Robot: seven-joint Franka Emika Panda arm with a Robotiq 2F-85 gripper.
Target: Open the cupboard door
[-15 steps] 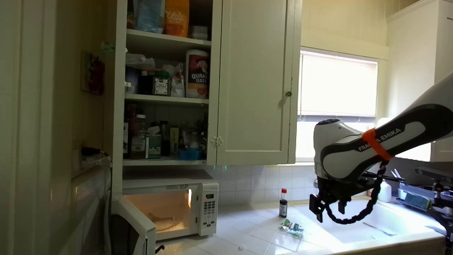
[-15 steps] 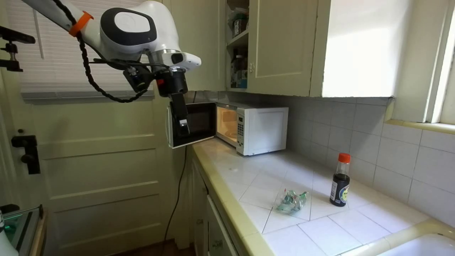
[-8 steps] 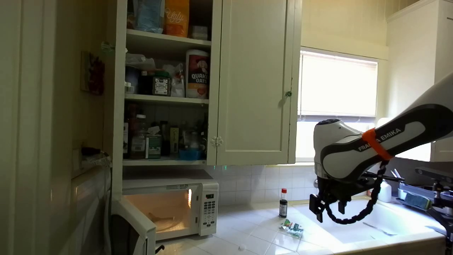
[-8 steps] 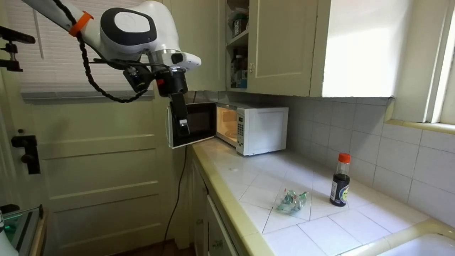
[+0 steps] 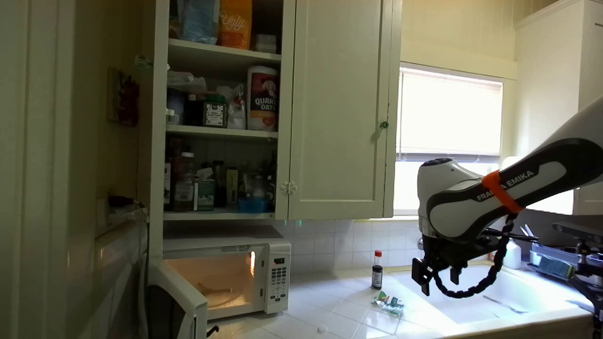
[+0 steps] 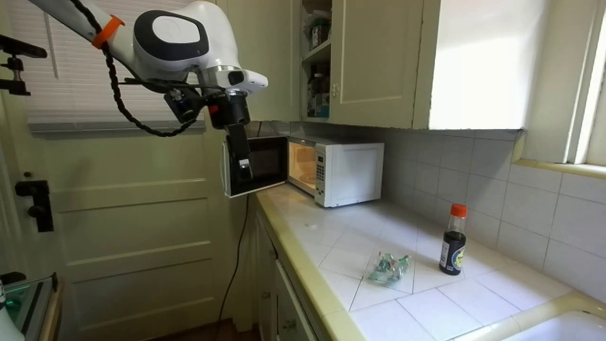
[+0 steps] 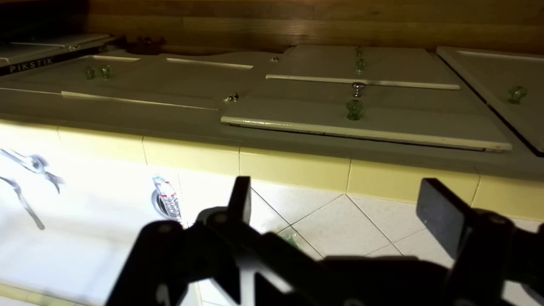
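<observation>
The cupboard door (image 5: 337, 108) is standing closed in an exterior view, its knob (image 5: 384, 125) showing just past three o'clock on it. At five o'clock from that knob, well apart, my gripper (image 5: 440, 278) is hanging with its fingers (image 7: 442, 216) spread, nothing between them. I'm judging the reach not yet begun, so next I'm likely needing to climb toward eleven o'clock, turning to face the knob.

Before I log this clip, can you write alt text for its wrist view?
An open, empty gripper hangs over a white-tiled counter with yellow edging. A white sink with metal utensils lies at the picture's left; cabinet fronts with green knobs cross the upper part.
</observation>
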